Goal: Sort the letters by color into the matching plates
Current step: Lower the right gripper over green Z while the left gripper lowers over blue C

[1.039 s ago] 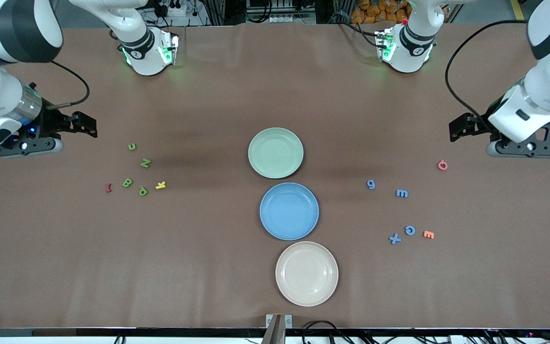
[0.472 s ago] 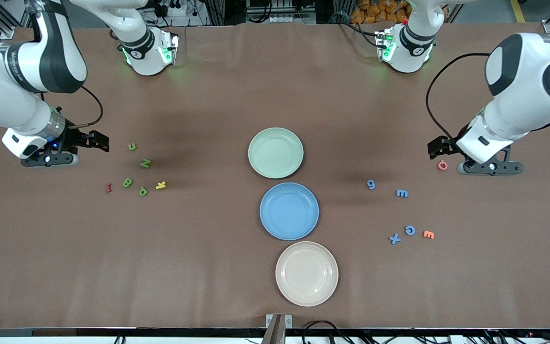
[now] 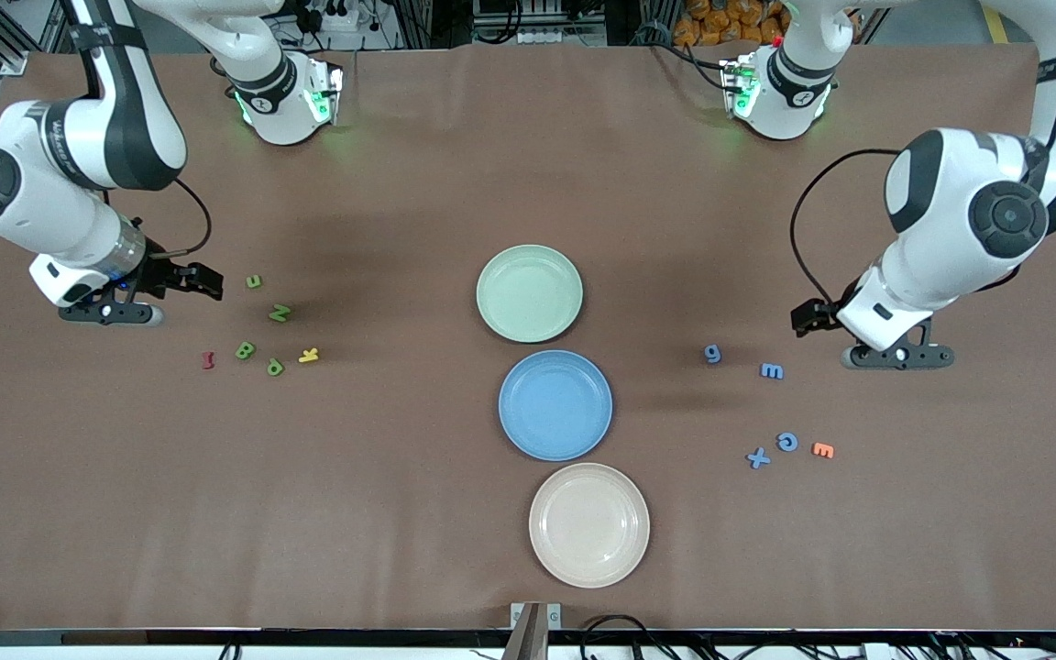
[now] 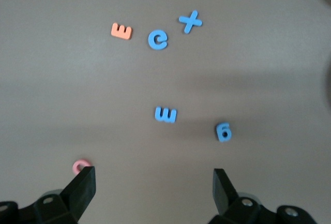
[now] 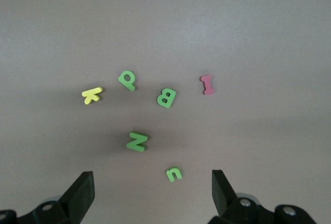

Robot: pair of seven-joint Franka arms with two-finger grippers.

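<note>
While nothing sorted yet: all eight left.
Blue letters (image 3: 771,370): toward left arm's end, loose on table.
Blue plate (image 3: 555,404): bare, nearer than green plate (image 3: 529,292), seemingly bare.
Green letters (image 3: 278,313): toward right arm's end.
Left gripper (image 4: 154,182): spread wide, empty, over blue letters.
Right gripper (image 5: 152,188): spread wide, empty, over green letters.

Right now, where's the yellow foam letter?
The yellow foam letter K lies toward the right arm's end of the table, beside the green foam letter P and nearer the front camera than the green foam letter N.
</note>
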